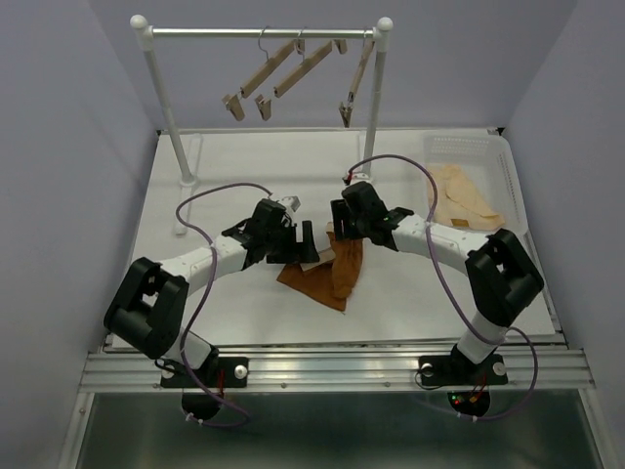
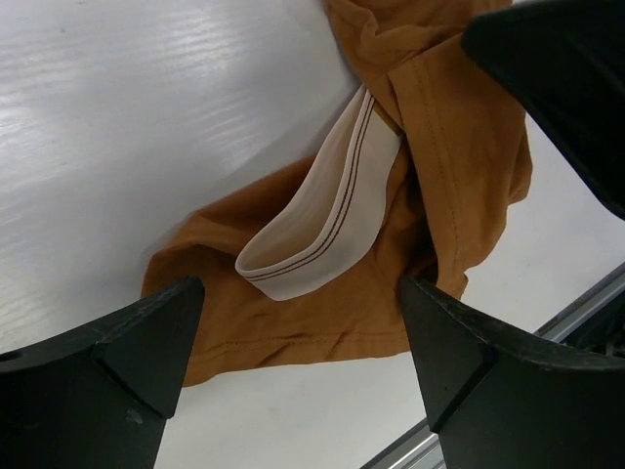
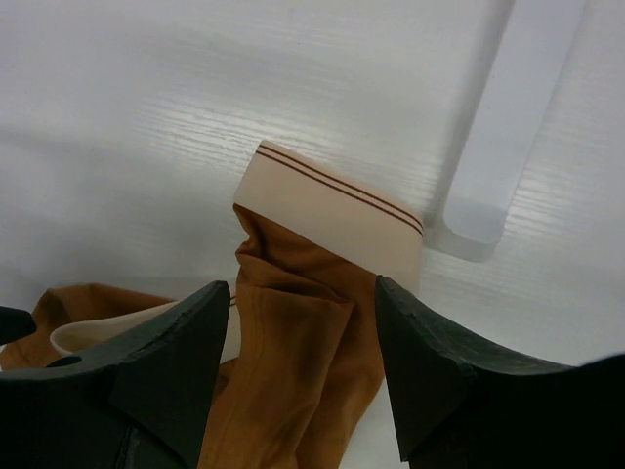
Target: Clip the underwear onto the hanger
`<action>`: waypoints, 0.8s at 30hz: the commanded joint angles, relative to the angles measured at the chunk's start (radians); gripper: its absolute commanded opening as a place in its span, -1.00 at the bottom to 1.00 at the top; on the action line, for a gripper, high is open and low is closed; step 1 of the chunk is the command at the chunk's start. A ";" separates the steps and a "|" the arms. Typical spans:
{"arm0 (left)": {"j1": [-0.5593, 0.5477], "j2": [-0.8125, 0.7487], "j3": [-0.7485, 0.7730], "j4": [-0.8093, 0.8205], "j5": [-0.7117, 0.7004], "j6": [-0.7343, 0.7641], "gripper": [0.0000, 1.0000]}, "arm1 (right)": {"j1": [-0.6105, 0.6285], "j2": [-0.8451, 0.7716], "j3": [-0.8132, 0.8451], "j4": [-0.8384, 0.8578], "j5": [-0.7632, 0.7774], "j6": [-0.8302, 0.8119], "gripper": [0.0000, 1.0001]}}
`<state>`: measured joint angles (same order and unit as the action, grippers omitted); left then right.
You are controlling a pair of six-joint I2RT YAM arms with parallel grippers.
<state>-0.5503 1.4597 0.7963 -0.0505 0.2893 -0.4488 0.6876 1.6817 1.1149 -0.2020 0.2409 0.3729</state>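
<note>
The rust-brown underwear [image 1: 322, 278] lies bunched at the table's middle, and one fold rises toward my right gripper [image 1: 340, 234]. In the right wrist view the right gripper [image 3: 303, 313] is part open around that bunched fold of the underwear [image 3: 293, 371], with the tan waistband [image 3: 337, 210] just past the fingertips. My left gripper [image 1: 303, 246] is open and empty. In the left wrist view the left gripper [image 2: 298, 322] hovers over the underwear [image 2: 293, 322] and its looped waistband [image 2: 322, 215]. Three wooden hangers [image 1: 301, 68] hang on the rack at the back, untouched.
The white rack [image 1: 264, 32] stands at the table's back, and its post foot [image 3: 474, 230] is near the right gripper. A white basket [image 1: 459, 145] at the back right holds pale cream garments [image 1: 464, 200]. The table's metal front rail [image 2: 586, 303] is close by.
</note>
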 commanded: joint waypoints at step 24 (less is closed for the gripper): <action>0.010 -0.039 0.159 -0.261 -0.348 -0.175 -1.00 | 0.003 -0.177 -0.102 0.084 -0.040 -0.107 -0.77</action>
<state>-0.5789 1.4658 0.8989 -0.2005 0.0486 -0.5602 0.6876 1.6104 1.0832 -0.1886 0.1944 0.2829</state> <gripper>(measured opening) 0.040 0.120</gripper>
